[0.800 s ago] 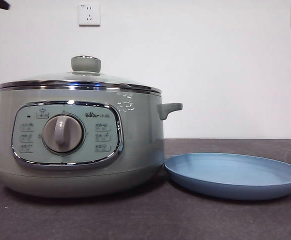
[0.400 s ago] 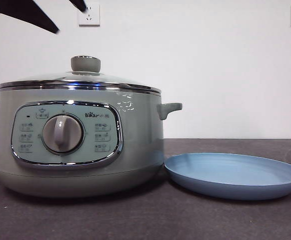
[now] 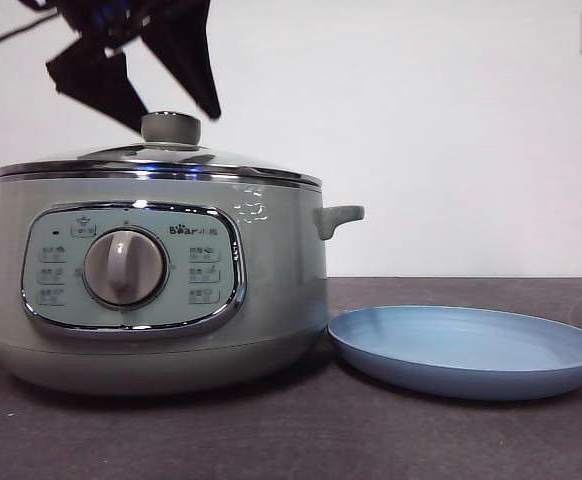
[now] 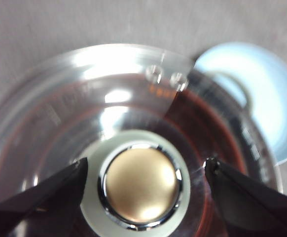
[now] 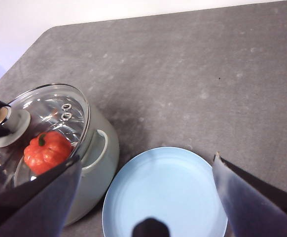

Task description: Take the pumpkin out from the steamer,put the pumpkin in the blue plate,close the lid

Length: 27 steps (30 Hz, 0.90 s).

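On the dark table point(image 3: 271, 440), the steamer point(image 3: 161, 290) stands with the lid point(image 3: 161, 158) seated on its rim. Left gripper point(image 3: 166, 105): positioned directly above the lid's knob point(image 4: 141, 180), jaws spread wide, one on either side of the knob without contact, holding nothing. Pumpkin point(image 5: 47, 151): inside the steamer, visible through the lid's glass in the right wrist view. Blue plate point(image 3: 468, 350): on the table just beside the steamer, on the side of the pot's handle point(image 3: 339, 218). Right gripper point(image 5: 146, 197): high above the plate, jaws wide apart, holding nothing
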Tool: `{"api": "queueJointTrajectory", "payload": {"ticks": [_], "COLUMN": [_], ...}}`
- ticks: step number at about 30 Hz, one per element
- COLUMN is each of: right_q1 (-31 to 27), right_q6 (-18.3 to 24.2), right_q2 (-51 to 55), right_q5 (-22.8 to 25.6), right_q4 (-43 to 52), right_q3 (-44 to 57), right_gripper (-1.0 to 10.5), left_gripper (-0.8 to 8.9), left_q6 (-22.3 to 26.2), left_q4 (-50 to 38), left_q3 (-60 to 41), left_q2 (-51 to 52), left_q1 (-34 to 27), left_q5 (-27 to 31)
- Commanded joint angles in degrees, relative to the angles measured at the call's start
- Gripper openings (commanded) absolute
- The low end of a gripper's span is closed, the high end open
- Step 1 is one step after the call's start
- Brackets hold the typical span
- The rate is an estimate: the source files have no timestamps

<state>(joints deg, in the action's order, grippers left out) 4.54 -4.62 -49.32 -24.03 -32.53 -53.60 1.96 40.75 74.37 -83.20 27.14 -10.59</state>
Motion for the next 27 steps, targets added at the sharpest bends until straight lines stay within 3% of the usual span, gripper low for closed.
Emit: {"api": "queueJointTrajectory", "payload": {"ticks": [1, 4, 8, 19, 27], "right_q1": [0.04, 0.04, 0.04, 0.04, 0.11], "right_q6": [0.66, 0.66, 0.66, 0.59, 0.61], "right_q2": [0.04, 0.04, 0.04, 0.04, -0.39], "right_q5": [-0.02, 0.0, 0.07, 0.33, -0.13], "right_q4": [0.28, 0.26, 0.26, 0.26, 0.48], "right_q3": [-0.15, -0.15, -0.15, -0.15, -0.15], "right_gripper": [4.4, 4.4, 4.4, 4.4, 4.4], "left_gripper": [4.0, 3.59, -0.24, -0.08, -0.08], "left_q6": [1.14, 1.22, 2.84, 2.84, 2.75], "left_q4": [0.07, -0.13, 0.07, -0.28, -3.02], "left_q3": [-0.02, -0.02, -0.02, 0.04, 0.07], "left_q2": [-0.74, -0.74, -0.72, 0.0, 6.93], "left_q1": [0.57, 0.81, 1.07, 1.05, 1.03], "left_q5": [0.42, 2.67, 3.58, 4.74, 7.72]}}
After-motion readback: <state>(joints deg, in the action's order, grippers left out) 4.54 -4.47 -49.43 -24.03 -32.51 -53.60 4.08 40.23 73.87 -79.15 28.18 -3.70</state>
